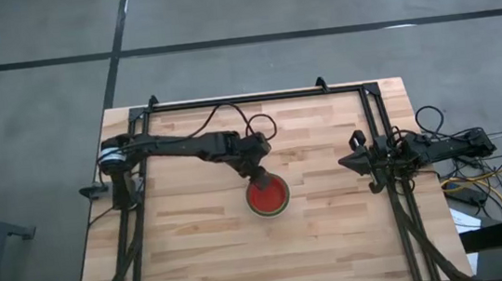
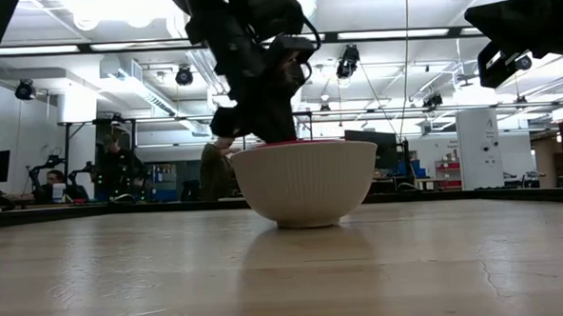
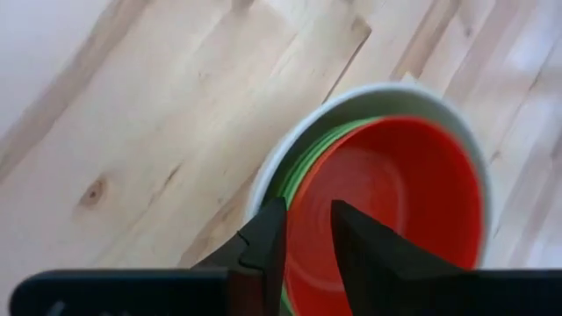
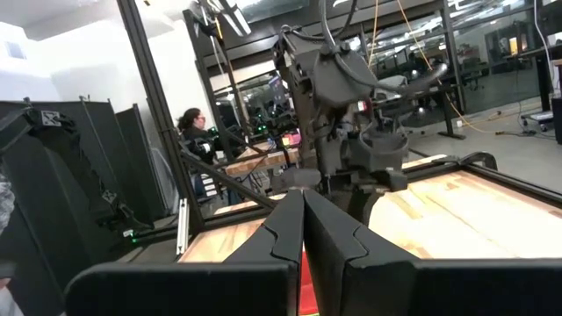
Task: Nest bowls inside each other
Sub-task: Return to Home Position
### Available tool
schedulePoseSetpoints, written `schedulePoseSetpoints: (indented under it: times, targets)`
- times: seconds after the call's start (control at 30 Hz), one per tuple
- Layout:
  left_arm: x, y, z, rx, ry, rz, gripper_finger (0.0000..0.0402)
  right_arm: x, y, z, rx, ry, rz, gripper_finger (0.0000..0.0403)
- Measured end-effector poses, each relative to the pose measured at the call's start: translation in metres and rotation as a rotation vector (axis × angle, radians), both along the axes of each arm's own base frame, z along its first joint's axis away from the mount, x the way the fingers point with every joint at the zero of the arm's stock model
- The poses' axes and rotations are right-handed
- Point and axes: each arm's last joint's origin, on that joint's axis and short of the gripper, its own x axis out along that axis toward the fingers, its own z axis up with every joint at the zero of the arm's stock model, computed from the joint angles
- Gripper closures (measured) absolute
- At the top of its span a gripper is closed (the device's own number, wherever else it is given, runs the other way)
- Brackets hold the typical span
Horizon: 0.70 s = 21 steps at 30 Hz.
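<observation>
Left gripper [image 3: 307,215]: its fingers are parted by a narrow gap and nothing is clamped between them. It hangs over the edge of the bowl stack, tips down at rim level.
Contact: I cannot tell whether the fingertips touch the rim.
Red bowl [image 3: 395,184]: right under the left gripper. It is the innermost, top bowl, and its inside shows through the gap between the fingers.
Green bowls [image 3: 303,162]: only thin green rims show, just beside the left gripper's tips, nested between the red bowl and the outer one.
White bowl [image 2: 306,181]: the outermost bowl, with a ribbed wall. It holds all the others and stands upright on the wooden table [image 1: 197,249] below the left gripper.
Right gripper [image 4: 303,197]: its fingers are pressed together and empty. It is well apart from the left gripper and the stack, near the table's edge, and points towards them.
</observation>
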Motion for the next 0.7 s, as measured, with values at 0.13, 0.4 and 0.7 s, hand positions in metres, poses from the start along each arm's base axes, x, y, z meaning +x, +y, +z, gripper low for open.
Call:
schedulePoseSetpoints:
  times: [0.13,0.4,0.7]
  targets:
    - [0.005,0.001,0.011,0.027,-0.037,-0.008,0.0305,0.0,0.0,0.0,0.0,0.0,0.0,0.0394]
    - [0.011,0.002,0.035,0.066,-0.102,-0.055,0.0301,0.0,0.0,0.0,0.0,0.0,0.0,0.0394]
    - [0.015,0.0,0.047,0.065,-0.157,-0.11,0.03,0.0,0.0,0.0,0.0,0.0,0.0,0.0394]
